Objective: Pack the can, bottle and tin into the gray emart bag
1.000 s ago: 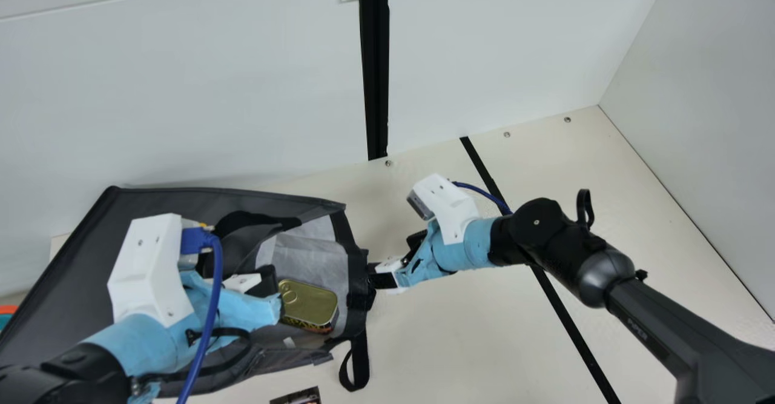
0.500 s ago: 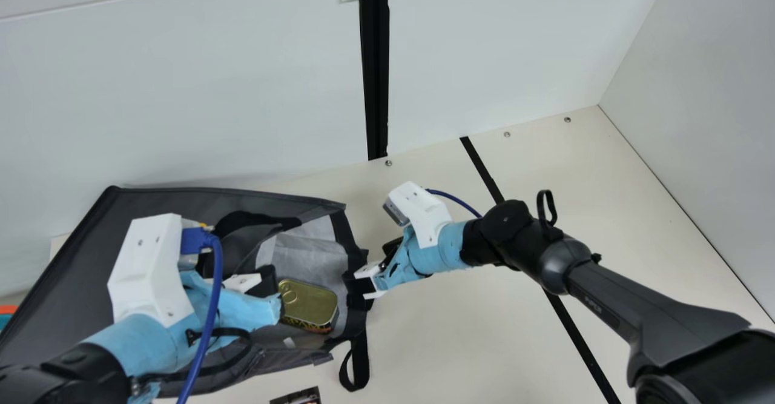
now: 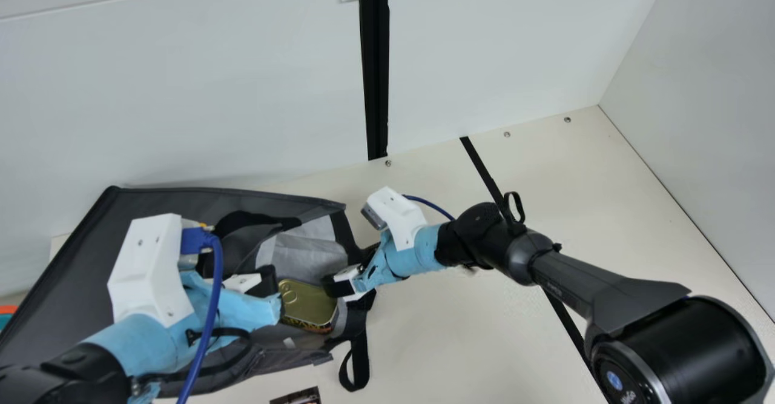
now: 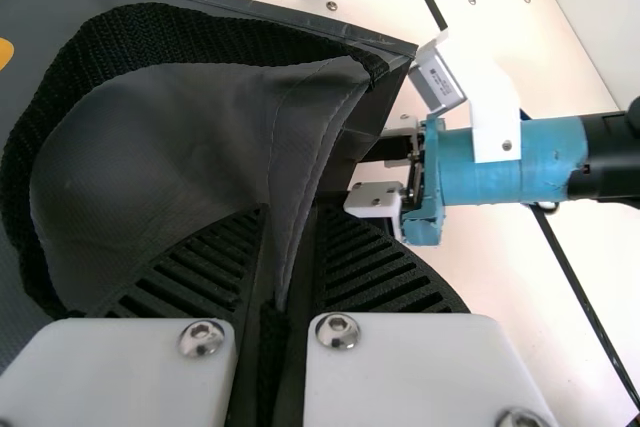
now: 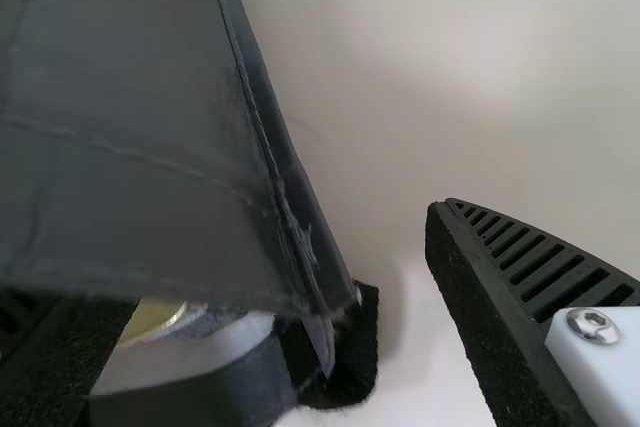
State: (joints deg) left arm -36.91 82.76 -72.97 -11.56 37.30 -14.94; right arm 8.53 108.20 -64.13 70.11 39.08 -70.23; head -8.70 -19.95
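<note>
Pinching the gray bag (image 3: 72, 271) is the left end effector (image 3: 270, 293).

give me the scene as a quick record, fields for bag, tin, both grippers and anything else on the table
gray emart bag: lying on the table, mouth toward right arm
tin: gold-lidded, inside bag near mouth
left gripper: fingers shut on bag fabric
right gripper: fingers open at bag mouth
other: dark printed item, cut off by main view's bottom edge, kind unclear
</note>
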